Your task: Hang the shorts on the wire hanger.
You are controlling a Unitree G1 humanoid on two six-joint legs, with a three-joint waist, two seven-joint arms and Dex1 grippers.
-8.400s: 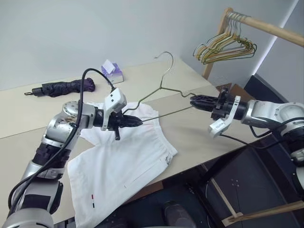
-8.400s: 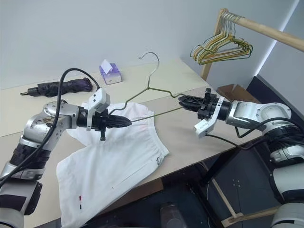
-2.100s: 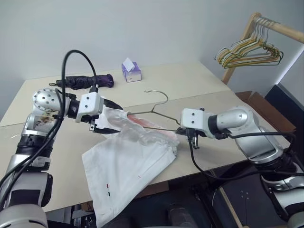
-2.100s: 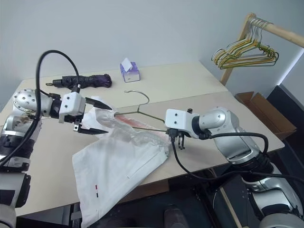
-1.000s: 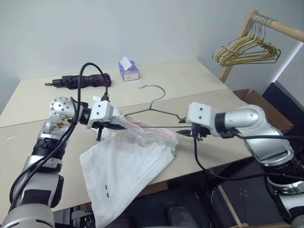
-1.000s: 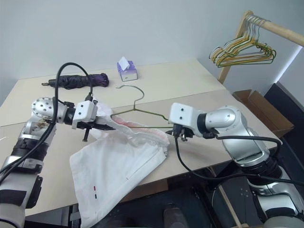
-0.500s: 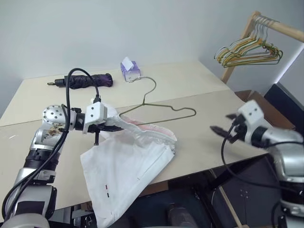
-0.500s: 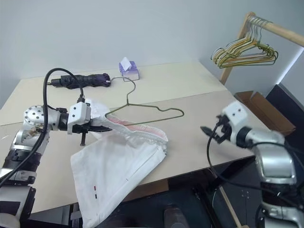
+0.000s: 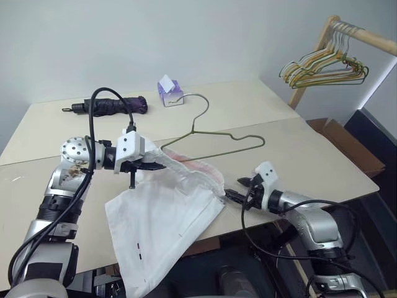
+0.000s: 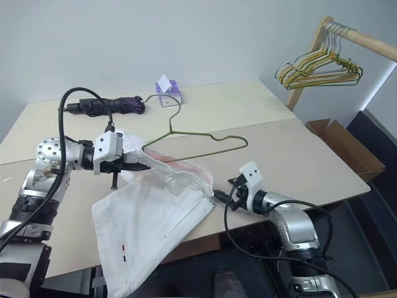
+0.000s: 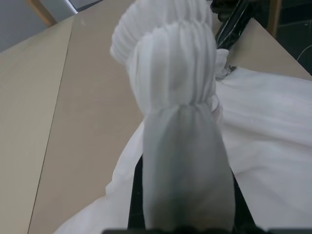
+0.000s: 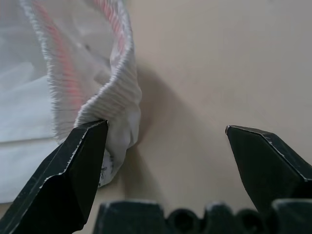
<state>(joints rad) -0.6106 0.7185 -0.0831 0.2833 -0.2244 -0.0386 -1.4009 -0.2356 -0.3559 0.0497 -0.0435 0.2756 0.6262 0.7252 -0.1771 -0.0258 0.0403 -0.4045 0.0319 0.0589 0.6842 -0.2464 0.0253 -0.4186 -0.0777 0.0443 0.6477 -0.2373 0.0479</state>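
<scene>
The shorts are draped over the near edge of the table, with the waistband lifted and clamped in the closed left end effector, and the wire hanger is threaded into that raised waistband, its hook pointing toward the tissue box. The left arm is held out level above the table, while the right end effector is kept low at the table's near edge, fingers spread wide, one resting against the waistband's end.
</scene>
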